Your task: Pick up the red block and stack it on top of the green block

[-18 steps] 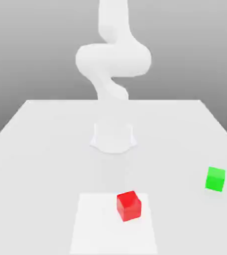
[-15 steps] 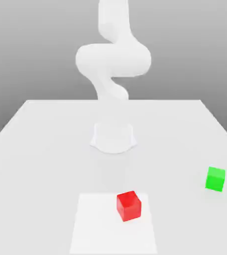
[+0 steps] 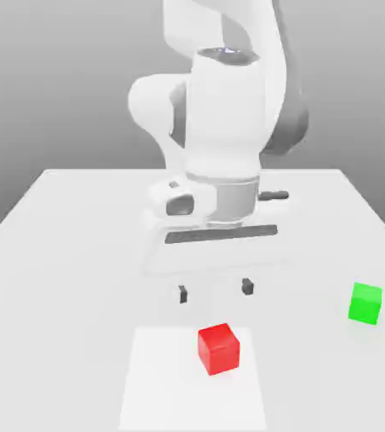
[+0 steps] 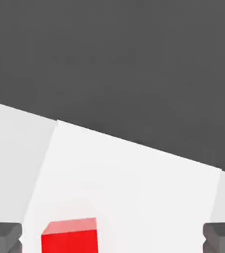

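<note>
The white robot arm (image 3: 221, 126) stands at the middle of a pale, matte white counter (image 3: 69, 245), its hand pointing downward. Its pincer (image 3: 214, 290) hangs above the surface with the two dark fingertips (image 3: 183, 294) spread wide apart and nothing between them, so it is open and empty. The small, matte, bright-red cube (image 3: 219, 348) rests on a slightly brighter white square patch (image 3: 162, 388) of the counter, at the near side of the exterior view, just in front of and below the fingertips, and apart from them. The small, matte, bright-green cube (image 3: 365, 303) sits on the plain counter toward the exterior view's right, well apart from the red cube and from the pincer. Both cubes lie flat on the surface, each on its own. In the hand view the red cube (image 4: 69, 236) appears on the bright patch (image 4: 134, 188) between the two grey fingertips (image 4: 4, 236), nearer to one of them than to the other and touching neither, with a dark background beyond the counter's edge.
</note>
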You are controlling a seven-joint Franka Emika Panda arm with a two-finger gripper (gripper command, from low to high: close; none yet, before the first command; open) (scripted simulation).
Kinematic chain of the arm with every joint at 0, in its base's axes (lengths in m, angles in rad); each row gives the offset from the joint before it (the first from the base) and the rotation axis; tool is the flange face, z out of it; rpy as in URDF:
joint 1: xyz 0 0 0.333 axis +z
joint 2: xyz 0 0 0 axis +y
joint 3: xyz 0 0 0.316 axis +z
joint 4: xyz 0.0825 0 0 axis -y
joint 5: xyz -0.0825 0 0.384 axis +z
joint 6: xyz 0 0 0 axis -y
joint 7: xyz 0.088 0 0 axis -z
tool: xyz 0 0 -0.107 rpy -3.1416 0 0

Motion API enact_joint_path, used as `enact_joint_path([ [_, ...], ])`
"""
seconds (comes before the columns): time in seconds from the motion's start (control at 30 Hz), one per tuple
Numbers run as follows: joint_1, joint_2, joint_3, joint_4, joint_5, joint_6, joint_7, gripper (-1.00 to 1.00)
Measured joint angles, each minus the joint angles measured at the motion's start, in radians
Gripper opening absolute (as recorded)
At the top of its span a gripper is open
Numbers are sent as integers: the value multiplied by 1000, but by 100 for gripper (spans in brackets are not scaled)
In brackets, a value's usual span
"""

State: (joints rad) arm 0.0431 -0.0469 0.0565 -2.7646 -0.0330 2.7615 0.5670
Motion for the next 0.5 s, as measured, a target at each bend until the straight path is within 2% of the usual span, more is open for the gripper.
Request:
enact_joint_path([
  [0.1, 4, 103, 1, -15, 22, 81, -28, 0],
  [0.23, 17, 245, -18, 1, -1, 202, -13, 0],
  [0.27, 23, 275, -25, 5, -8, 227, -9, -100],
  [0.5, 22, 280, -25, 6, -11, 230, -6, -100],
])
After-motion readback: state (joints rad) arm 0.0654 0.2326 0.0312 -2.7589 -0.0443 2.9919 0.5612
